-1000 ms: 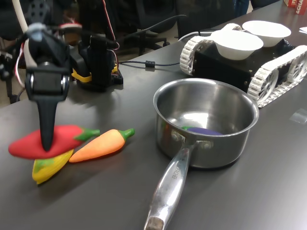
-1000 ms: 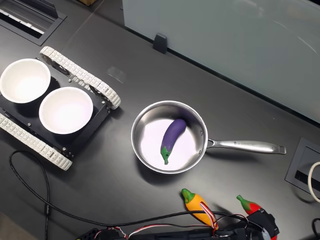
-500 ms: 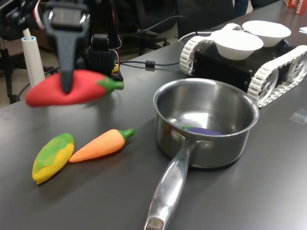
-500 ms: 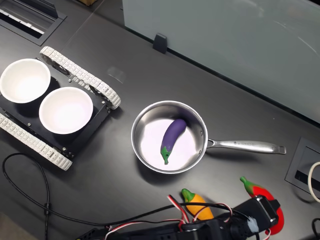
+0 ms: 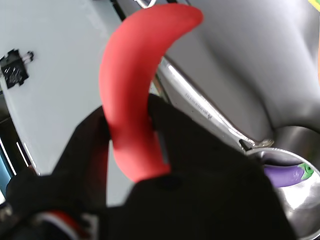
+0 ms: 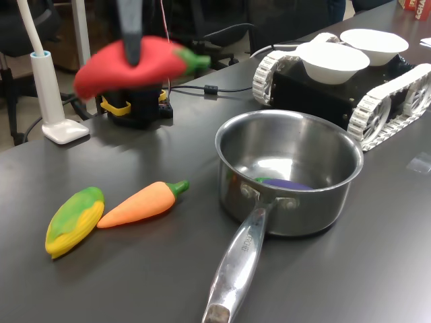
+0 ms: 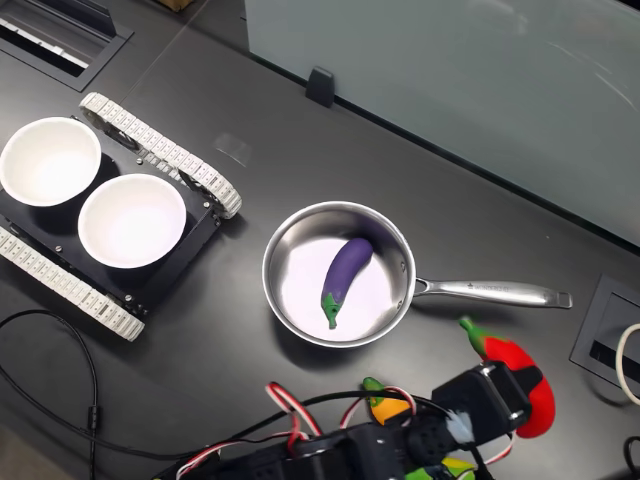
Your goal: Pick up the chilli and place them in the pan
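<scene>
Matte black claw (image 5: 131,131) and black arm segments, trailed by red, white and black wires.

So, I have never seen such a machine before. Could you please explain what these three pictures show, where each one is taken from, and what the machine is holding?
It is one small robot arm working at a dark table. Its hand, two black fingers, is shut on a red toy chilli and holds it in the air.

The wrist view comes from a camera on the arm itself, so the chilli looks huge. The first exterior view looks across the table from the side. The second exterior view looks straight down from above.

On the table stands a steel pan with a long handle; a purple toy eggplant lies inside it. A toy carrot and a corn cob lie side by side on the table. Two white bowls sit on a small tracked vehicle.
</scene>
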Motion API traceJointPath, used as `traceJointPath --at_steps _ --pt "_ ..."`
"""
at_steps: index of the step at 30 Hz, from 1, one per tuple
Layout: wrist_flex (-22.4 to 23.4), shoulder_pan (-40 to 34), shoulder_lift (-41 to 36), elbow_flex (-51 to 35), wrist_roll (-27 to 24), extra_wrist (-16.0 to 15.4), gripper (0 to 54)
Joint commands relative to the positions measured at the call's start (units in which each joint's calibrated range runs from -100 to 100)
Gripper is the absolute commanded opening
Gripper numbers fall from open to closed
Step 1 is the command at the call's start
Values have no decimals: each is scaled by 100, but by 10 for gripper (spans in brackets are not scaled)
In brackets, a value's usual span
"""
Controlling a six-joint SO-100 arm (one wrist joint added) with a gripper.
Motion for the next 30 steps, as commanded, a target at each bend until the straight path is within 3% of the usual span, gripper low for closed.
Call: traceJointPath --at_steps 1,9,15,30 --pt "11 -323 -791 -163 -68 -18 0" --pt "-168 -1000 -1416 300 -171 -34 0" --pt "-194 -1149 -1837 764 -254 -749 0" --pt "-655 -2468 -2546 1818 -313 -774 0"
